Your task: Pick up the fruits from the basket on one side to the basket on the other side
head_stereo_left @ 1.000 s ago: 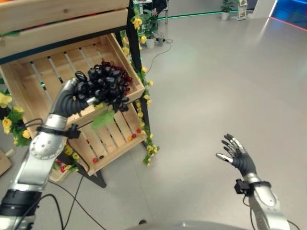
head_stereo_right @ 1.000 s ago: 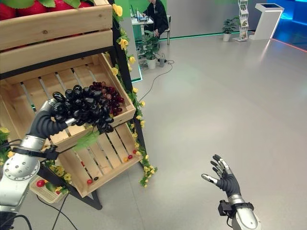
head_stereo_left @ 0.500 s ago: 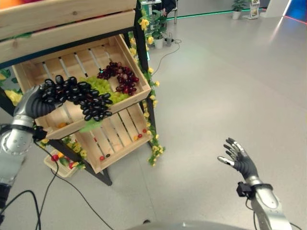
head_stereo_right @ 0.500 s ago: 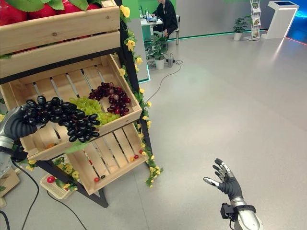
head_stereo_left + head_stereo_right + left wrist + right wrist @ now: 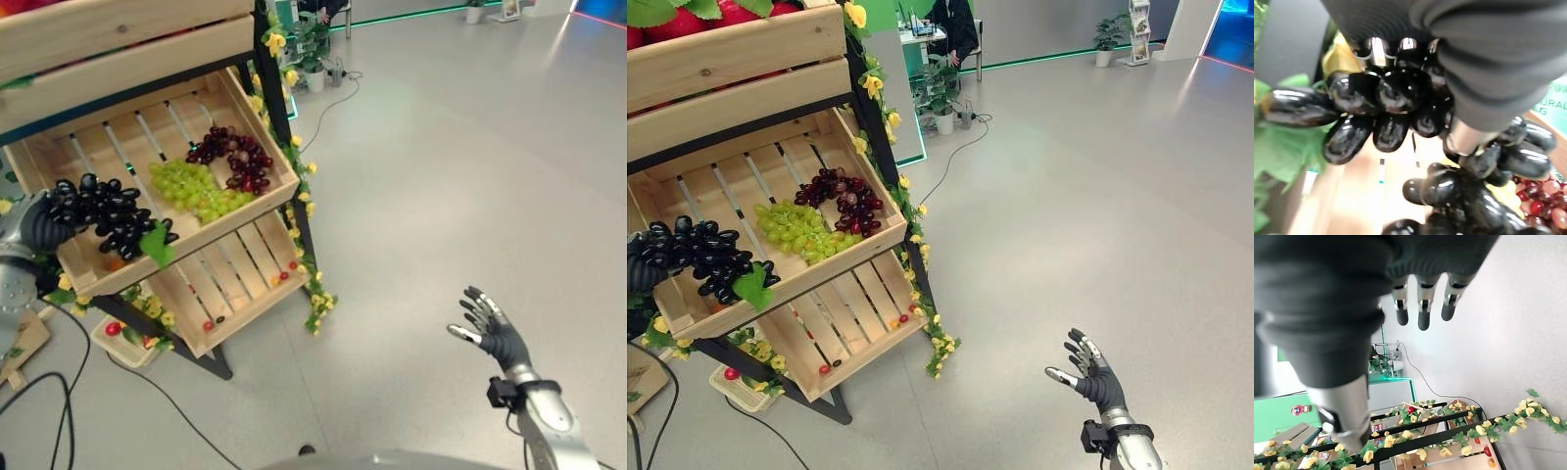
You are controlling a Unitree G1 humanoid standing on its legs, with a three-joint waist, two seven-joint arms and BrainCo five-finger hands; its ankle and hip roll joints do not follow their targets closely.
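While curled round the fruit:
left hand [image 5: 39, 223]: grips black grape bunch [image 5: 106, 214] over wooden crate [image 5: 245, 117]
right hand [image 5: 495, 333]: fingers spread, empty, above floor [image 5: 470, 176]

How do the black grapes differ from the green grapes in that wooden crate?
The black grapes are dark and glossy; the green grapes are pale. The black grapes are held in the left robot hand at the crate's front edge; the green grapes lie loose on its slats. The black bunch carries a green leaf; on the green bunch I see none. Both are whole bunches.
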